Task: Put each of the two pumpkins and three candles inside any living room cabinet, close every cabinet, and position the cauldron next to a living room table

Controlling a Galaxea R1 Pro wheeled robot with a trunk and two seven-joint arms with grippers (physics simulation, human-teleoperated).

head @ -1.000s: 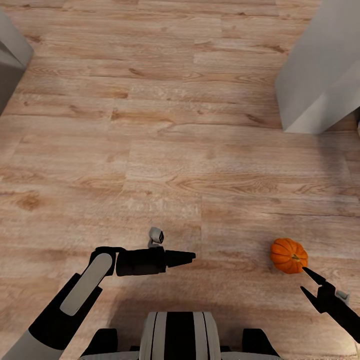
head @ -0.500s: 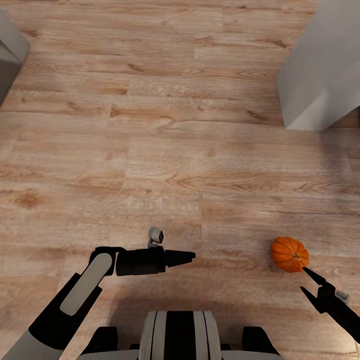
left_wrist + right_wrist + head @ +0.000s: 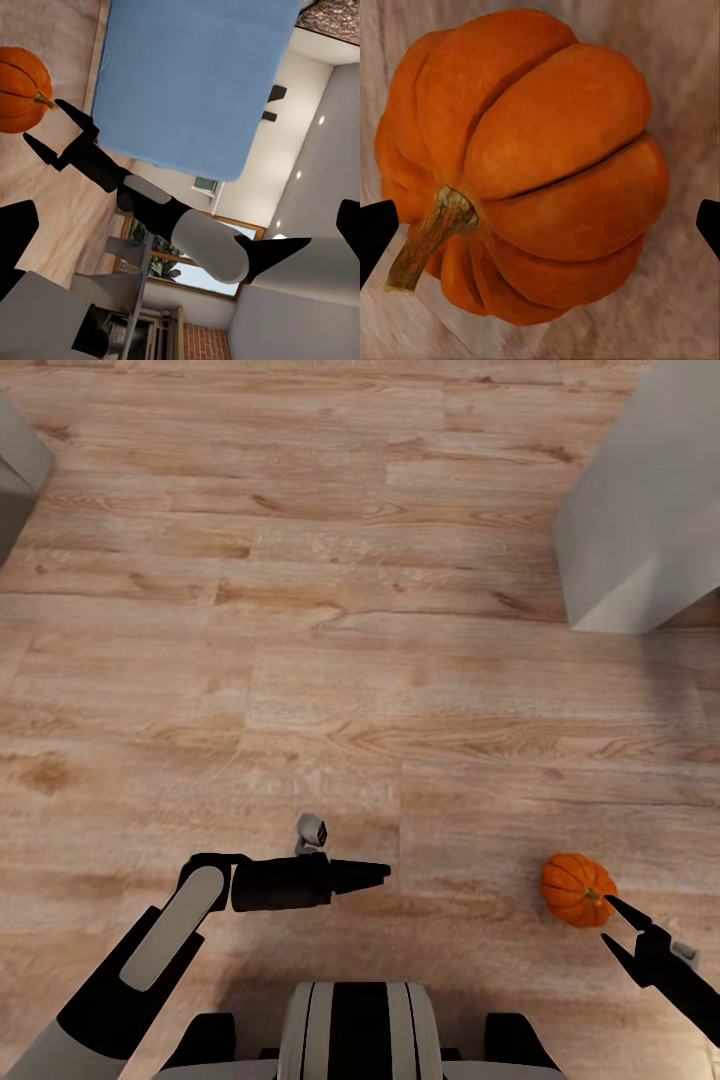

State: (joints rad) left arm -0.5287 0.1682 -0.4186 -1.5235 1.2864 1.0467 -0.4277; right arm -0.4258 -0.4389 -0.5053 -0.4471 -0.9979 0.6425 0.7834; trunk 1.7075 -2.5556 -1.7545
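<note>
One orange ribbed pumpkin [image 3: 577,888] lies on the wood floor at the lower right of the head view. My right gripper [image 3: 608,922] is open just short of it, one fingertip nearly at its stem. The right wrist view looks straight down on the pumpkin [image 3: 532,165], with the dark fingertips [image 3: 373,232] at either edge, spread wider than it. My left gripper [image 3: 375,875] hovers over bare floor at the middle, empty; its fingertips [image 3: 15,232] stand far apart in the left wrist view, which also catches the pumpkin [image 3: 19,90] and the right gripper [image 3: 46,121]. The candles, cabinet, table and cauldron are out of view.
A pale grey block [image 3: 640,510] stands at the upper right and a grey piece of furniture [image 3: 15,470] at the upper left edge. Wood floor [image 3: 330,660] stretches between them. The left wrist view catches a blue surface [image 3: 195,75] beyond the pumpkin.
The whole head view has slid down a little, so the camera moved forward. The pumpkin now sits closer to my right gripper's fingertips. Both arms keep their pose.
</note>
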